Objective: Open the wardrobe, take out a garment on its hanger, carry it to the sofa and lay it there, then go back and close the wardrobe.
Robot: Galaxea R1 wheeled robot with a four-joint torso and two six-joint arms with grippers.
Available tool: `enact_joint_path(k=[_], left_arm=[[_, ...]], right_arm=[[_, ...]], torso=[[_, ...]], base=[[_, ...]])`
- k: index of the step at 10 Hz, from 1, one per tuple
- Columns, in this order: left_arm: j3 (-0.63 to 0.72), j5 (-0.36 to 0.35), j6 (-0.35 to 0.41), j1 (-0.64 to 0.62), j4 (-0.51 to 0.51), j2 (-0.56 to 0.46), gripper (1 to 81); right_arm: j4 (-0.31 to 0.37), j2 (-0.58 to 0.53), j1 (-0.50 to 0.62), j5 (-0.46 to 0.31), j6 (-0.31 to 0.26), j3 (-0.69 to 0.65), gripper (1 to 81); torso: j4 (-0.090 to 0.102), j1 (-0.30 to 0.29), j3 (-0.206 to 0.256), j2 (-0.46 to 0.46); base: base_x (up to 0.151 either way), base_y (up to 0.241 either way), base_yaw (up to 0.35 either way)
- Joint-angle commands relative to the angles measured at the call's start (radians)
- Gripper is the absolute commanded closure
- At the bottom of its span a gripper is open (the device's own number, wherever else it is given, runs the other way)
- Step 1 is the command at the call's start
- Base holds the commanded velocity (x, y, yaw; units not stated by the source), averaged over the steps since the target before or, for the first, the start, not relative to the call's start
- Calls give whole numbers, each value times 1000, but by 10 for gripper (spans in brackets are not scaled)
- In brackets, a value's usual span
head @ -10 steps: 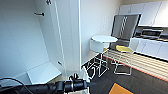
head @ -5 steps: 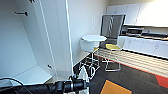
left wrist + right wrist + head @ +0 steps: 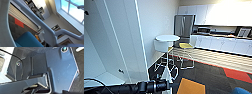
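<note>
Wardrobe [image 3: 111,47] left, round table [image 3: 167,38] right.

stool [image 3: 167,42] ahead — carpet [image 3: 214,72] open rightward

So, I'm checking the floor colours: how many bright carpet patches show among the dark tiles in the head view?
2: an orange patch in front of the white round table, and a red patch toward the kitchen counter. Others may lie beyond the frame.

The robot's dark plate [image 3: 60,70] and jointed bar [image 3: 18,85] hang above dark carpet [image 3: 78,83]; a thin black cable [image 3: 18,60] crosses beside them.
</note>
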Motion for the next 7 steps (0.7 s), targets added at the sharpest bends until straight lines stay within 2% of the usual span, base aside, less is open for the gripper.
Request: enact_joint_path(k=[1, 7], left_arm=[[55, -39, 20, -149, 29, -5, 811], [61, -30, 20, -146, 45, -3, 811]], right_arm=[[3, 13, 35, -55, -4, 5, 10], [3, 15, 43, -56, -4, 5, 10]], torso=[[0, 0, 0, 0], [0, 0, 0, 0]], base=[[0, 0, -293], [0, 0, -293]])
